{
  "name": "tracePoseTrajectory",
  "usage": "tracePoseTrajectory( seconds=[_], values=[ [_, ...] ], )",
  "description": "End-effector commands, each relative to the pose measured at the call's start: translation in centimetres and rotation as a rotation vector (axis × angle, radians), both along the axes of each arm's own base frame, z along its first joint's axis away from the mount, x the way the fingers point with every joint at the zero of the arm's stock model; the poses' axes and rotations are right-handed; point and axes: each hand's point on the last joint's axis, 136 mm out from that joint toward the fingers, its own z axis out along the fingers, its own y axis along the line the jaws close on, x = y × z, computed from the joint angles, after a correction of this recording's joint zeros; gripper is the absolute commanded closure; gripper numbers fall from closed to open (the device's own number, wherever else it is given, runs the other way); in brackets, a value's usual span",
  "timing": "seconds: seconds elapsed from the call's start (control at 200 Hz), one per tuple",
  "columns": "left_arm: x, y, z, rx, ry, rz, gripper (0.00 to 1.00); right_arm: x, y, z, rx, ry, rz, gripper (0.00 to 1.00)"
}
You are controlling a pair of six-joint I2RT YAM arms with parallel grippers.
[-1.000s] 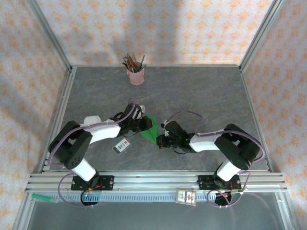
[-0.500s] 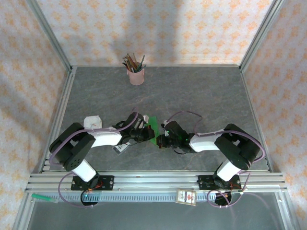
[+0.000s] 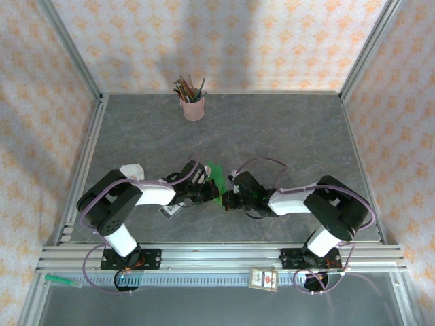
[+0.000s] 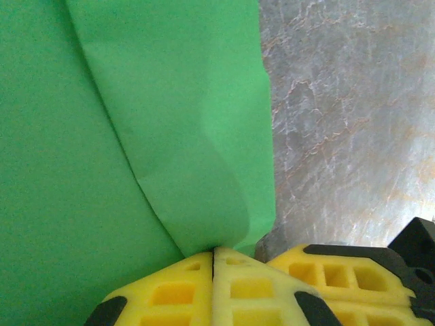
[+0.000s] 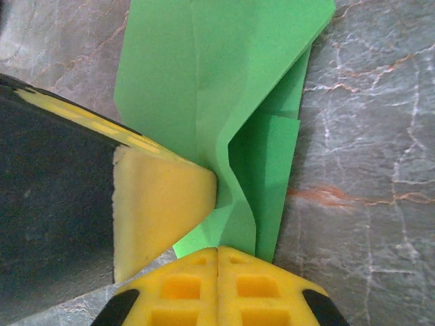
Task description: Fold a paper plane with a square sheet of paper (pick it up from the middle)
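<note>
Both arms are seen meeting near the middle of the table (image 3: 292,136), a little toward 6 o'clock. The left gripper (image 4: 213,252) is pressed fully closed, clamped on the lower edge of the square sheet of paper (image 4: 170,136). The sheet is folded and creased, with a raised fold running up toward 12 o'clock in the left wrist view. The right gripper (image 5: 217,251) is likewise closed tight on the same green paper, pinched at its 6 o'clock end. There a yellow pad (image 5: 160,204) of the left gripper is seen touching the paper from 9 o'clock. From above, the paper is glimpsed as a small green patch between the two wrists. A pink cup of pencils (image 3: 193,105) is stood well apart at 11 o'clock, by the far wall. A small white card (image 3: 170,210) is partly covered by the left arm, at 8 o'clock of the paper
</note>
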Motion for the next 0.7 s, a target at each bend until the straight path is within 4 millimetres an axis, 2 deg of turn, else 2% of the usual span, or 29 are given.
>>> tracePoseTrajectory(
  seconds=[0.0, 0.225, 0.696],
  values=[
    [0.2, -0.5, 0.1, 0.009, -0.003, -0.017, 1.0, -1.8, -3.6, -4.2, -0.187, 0.1, -0.028, 0.98],
    [0.8, 0.1, -0.5, 0.061, -0.007, -0.004, 1.0, -2.4, -4.6, -5.1, -0.247, 0.127, -0.021, 0.99],
    [3.4, 1.5, -0.6, 0.102, -0.031, 0.016, 1.0, -3.6, -6.1, -6.8, -0.332, 0.179, -0.003, 1.0]
  ],
)
